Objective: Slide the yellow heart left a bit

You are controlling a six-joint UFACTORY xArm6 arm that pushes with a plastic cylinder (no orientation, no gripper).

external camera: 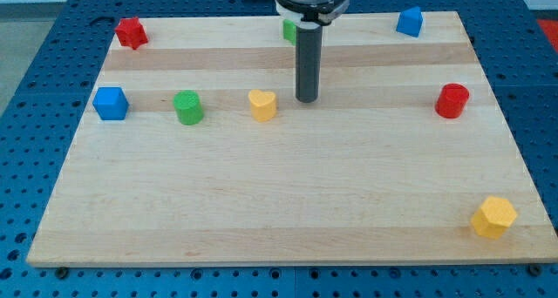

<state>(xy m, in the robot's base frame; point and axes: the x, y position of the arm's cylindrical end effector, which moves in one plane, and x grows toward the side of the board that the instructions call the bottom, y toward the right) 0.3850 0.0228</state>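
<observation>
The yellow heart lies on the wooden board, left of centre in the upper half. My tip stands just to the heart's right, a small gap apart, not touching it. A green cylinder sits to the heart's left, and a blue cube lies further left in the same row.
A red block sits at the top left. A green block is partly hidden behind the rod at the top. A blue block is at the top right, a red cylinder at the right, a yellow hexagonal block at the bottom right.
</observation>
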